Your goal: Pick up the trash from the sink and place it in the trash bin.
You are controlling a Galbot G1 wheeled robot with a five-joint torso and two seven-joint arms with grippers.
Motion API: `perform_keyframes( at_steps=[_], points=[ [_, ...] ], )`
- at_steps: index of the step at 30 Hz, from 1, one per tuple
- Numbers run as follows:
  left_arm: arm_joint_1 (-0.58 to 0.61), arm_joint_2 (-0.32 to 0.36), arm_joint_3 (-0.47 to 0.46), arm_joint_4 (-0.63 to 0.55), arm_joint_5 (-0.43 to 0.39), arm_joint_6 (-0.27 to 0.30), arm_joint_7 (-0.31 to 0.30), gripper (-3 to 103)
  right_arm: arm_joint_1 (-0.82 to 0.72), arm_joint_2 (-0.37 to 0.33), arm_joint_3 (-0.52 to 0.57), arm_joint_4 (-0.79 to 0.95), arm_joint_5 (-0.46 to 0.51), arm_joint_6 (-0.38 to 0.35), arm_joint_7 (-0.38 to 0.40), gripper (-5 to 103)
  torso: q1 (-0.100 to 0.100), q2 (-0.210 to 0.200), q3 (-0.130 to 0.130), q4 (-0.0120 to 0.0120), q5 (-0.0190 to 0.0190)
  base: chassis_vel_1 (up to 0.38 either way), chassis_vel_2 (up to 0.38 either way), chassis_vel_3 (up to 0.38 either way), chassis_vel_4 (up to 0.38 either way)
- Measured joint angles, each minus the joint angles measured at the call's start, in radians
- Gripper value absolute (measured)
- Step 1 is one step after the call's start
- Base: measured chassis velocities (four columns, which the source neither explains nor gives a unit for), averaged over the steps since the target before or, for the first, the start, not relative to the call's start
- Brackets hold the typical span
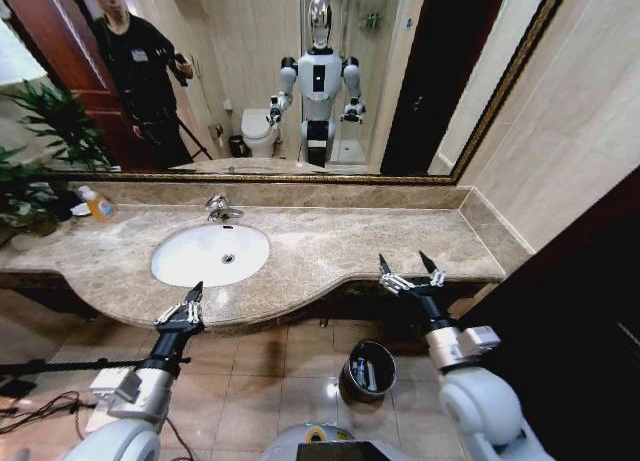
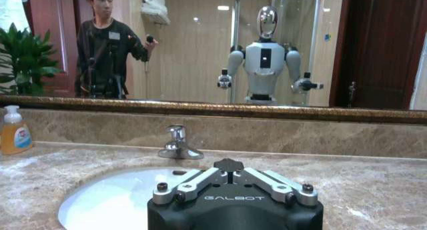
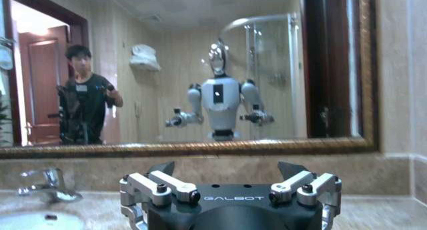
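Up front, the left claw [image 1: 193, 298], black with silver links, is clenched, tips together, hovering at the bench's [image 1: 330, 243] curved front edge, just before the sink [image 1: 210, 254]. The right claw [image 1: 411, 272] is spread wide, grasping nothing, above the bench's right front edge. The white oval basin looks bare. The trash bin [image 1: 367, 370], dark and round, stands on the tiled floor [image 1: 250, 381] between the arms, with small items inside. An orange bottle [image 1: 97, 204] sits at the far left, well apart.

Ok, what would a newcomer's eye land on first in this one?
Probably the big mirror reflecting the robot. Next, the white sink in the brown marble countertop, with the left gripper shut at its front edge and the right gripper open above the counter's right front edge.
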Motion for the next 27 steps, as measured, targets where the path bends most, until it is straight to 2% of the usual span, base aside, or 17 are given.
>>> perform_keyframes(
  at_steps=[5,11,18,27],
  points=[
    [0.000,0.000,0.000,0.000,0.000,0.000,0.000,0,-0.127,-0.013,0.106,-0.019,0.053,0.077,-0.048,100,0.000,0.000,0.000,-0.0001,0.0000,0.000,0.000,0.000,0.000],
    [0.000,0.000,0.000,0.000,0.000,0.000,0.000,0,-0.181,-0.001,0.173,-0.039,0.077,0.149,-0.088,100,0.000,0.000,0.000,-0.0001,0.0001,0.000,0.000,0.000,0.000],
    [0.000,0.000,0.000,0.000,0.000,0.000,0.000,0,-0.171,0.014,0.161,-0.039,0.084,0.153,-0.082,100,0.000,0.000,0.000,0.0000,0.0000,0.000,0.000,0.000,0.000],
    [0.000,0.000,0.000,0.000,0.000,0.000,0.000,0,-0.156,0.009,0.154,-0.034,0.083,0.122,-0.049,100,0.000,0.000,0.000,0.0000,-0.0002,0.000,0.000,0.000,0.000]
  ],
)
